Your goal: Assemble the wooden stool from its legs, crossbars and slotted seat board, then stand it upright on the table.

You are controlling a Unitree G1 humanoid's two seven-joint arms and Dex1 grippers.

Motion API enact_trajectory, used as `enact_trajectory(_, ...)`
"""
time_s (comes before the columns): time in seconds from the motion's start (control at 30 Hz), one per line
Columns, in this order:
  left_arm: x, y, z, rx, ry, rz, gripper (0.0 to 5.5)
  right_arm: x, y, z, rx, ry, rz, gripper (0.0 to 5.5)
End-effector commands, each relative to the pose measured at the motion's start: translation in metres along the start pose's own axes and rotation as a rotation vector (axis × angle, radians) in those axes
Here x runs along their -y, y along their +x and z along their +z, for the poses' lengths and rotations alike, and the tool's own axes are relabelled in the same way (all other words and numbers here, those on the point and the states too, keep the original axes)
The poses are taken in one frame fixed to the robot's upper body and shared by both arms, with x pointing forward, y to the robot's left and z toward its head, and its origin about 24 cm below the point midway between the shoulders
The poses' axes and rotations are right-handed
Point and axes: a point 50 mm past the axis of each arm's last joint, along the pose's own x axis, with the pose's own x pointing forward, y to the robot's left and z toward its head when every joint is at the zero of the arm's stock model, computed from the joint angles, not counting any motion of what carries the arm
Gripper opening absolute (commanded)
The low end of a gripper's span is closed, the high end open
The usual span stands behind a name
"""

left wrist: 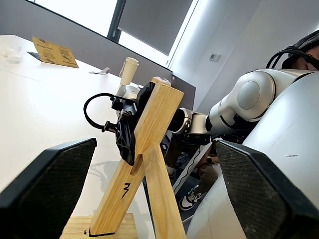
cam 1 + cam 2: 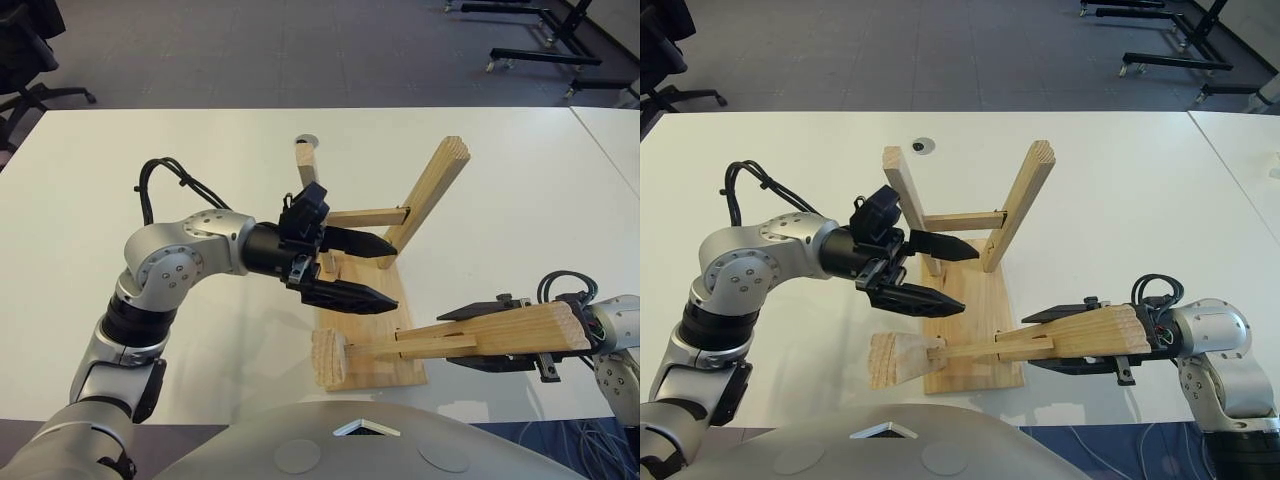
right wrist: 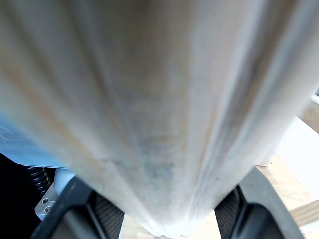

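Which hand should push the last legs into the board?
Probably the right. The right hand grips a leg of the pair standing upright on the board at its near end. The left hand is open and empty by the far legs.

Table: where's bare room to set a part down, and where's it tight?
Bare: the table far-left, between the left arm and the far edge; also far-right, beyond the upright legs. Tight: over the seat board, where the open left tool and the leg frame in the right tool crowd in.
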Motion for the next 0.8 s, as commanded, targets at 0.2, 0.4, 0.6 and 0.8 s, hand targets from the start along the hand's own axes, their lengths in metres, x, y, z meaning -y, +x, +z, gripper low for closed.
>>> enact_trajectory(0.2,-0.006,0.006,-0.014,-0.128,-0.089,0.044,4.35,-0.005,0.002,0.002,-0.009,-0.026,0.013,2.05)
enact_trajectory(0.4,-0.006,0.013,-0.019,-0.252,-0.014,0.084,4.35,-0.016,0.005,-0.002,-0.010,-0.008,0.015,2.05)
enact_trajectory(0.6,0.000,0.023,-0.015,-0.256,-0.003,-0.003,4.35,-0.018,0.005,-0.005,-0.016,0.000,0.016,2.05)
enact_trajectory(0.8,-0.001,0.031,-0.020,-0.312,-0.030,-0.027,4.35,-0.017,0.005,-0.005,-0.019,-0.004,0.017,2.05)
